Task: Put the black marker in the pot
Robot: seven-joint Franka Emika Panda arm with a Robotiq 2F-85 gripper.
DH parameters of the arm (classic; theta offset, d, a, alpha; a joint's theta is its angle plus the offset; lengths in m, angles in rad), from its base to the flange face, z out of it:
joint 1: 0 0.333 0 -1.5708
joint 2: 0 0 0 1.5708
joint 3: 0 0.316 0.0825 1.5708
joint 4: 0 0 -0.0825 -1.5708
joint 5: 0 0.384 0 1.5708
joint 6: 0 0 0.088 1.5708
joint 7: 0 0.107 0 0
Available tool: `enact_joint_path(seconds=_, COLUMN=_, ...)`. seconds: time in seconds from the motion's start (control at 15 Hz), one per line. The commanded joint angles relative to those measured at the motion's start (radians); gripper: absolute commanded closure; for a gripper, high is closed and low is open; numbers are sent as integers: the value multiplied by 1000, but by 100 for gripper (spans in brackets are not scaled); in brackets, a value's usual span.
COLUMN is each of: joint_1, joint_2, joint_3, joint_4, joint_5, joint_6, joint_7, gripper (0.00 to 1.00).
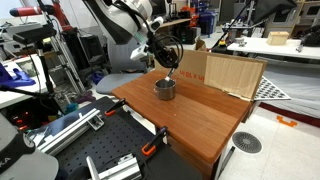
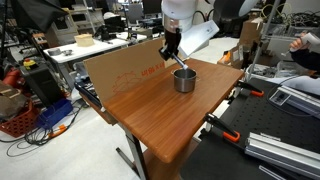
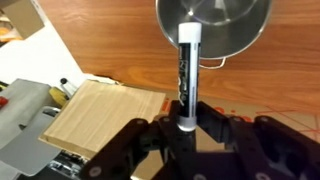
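Observation:
The grey metal pot (image 1: 164,89) stands on the wooden table; it shows in both exterior views (image 2: 184,80) and at the top of the wrist view (image 3: 213,24). My gripper (image 1: 170,60) hangs just above the pot (image 2: 172,55). In the wrist view my gripper (image 3: 186,128) is shut on the black marker (image 3: 187,75), whose whitish end points at the pot's rim. The marker's tip is at the near edge of the pot opening.
A cardboard sheet (image 1: 232,73) stands upright along the table's far edge behind the pot. The wooden table (image 1: 190,118) is surrounded by lab benches, metal rails and clamps (image 1: 150,148). A person sits at one side (image 2: 305,50).

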Motion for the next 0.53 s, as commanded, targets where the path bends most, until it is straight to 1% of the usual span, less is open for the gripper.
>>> enact_joint_path(seconds=0.0, joint_1=21, joint_2=41, joint_3=-3, joint_4=18, joint_5=-62, joint_6=-29, joint_7=81, gripper=94)
enact_joint_path(seconds=0.2, joint_1=33, joint_2=75, joint_3=-2, joint_4=21, joint_5=-74, joint_6=-41, joint_7=113, gripper=94)
enact_joint_path(seconds=0.47, joint_1=43, joint_2=110, joint_3=-1, joint_4=31, joint_5=-65, joint_6=-49, joint_7=112, gripper=94)
